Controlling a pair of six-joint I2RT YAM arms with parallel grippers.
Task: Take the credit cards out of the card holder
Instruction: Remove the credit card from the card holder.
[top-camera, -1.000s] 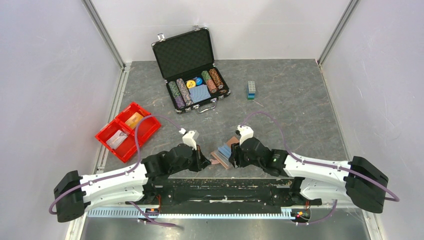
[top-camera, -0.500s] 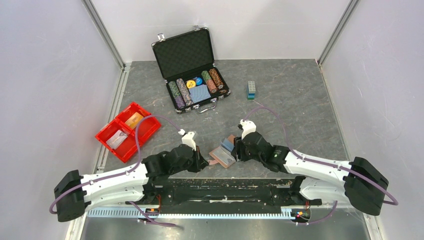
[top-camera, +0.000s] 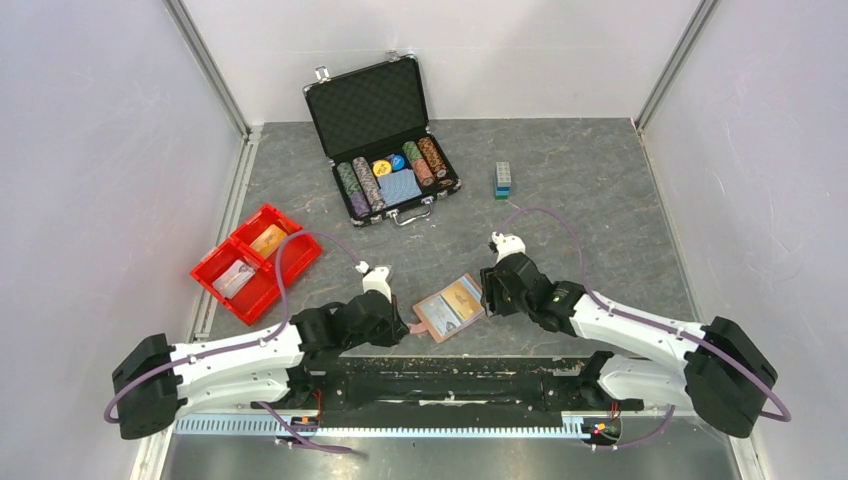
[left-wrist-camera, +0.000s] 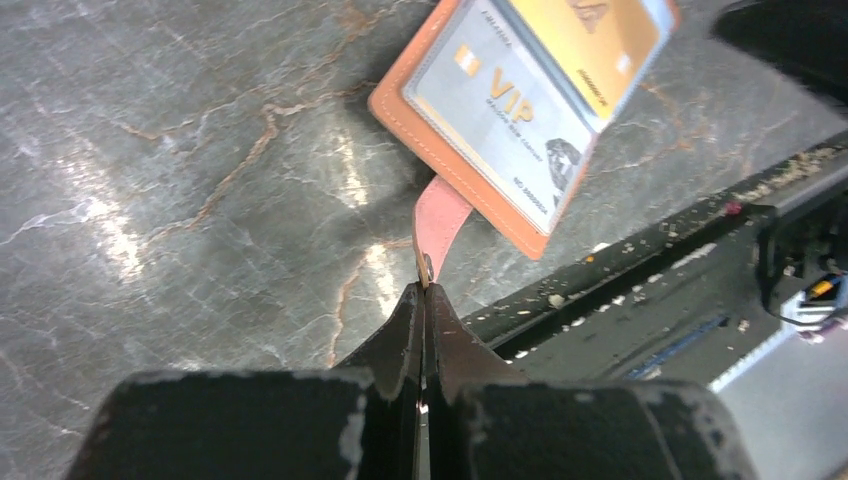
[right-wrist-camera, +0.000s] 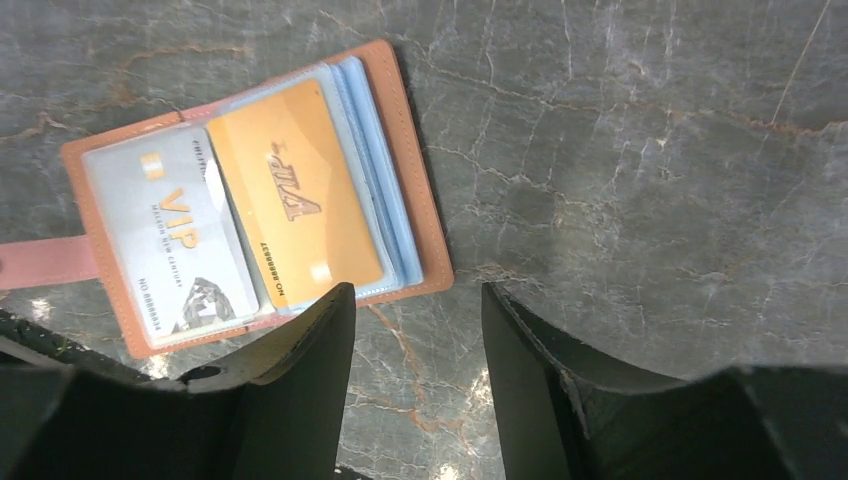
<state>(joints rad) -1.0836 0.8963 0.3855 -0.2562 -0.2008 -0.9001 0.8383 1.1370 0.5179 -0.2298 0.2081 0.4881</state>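
Left claw (left-wrist-camera: 423, 288): jaws together, clamped on the pink-brown closing tab (left-wrist-camera: 440, 215) of the flat brown leather card holder (left-wrist-camera: 500, 195). Right claw (right-wrist-camera: 413, 295): jaws apart, gripping nothing, poised at the holder's lower right corner in its wrist view. Holder lies open on the grey marbled table (top-camera: 600, 200), lower centre of the overhead frame, between both claws. An orange-yellow plastic card (right-wrist-camera: 295, 195) and a pale silver-white plastic card (right-wrist-camera: 175, 240) sit in its light-blue sleeves.

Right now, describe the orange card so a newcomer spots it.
At the front edge of the grey table, a brown card holder lies open. The orange card fills the half away from its pink tab; its neighbour, the VIP card, is silver.
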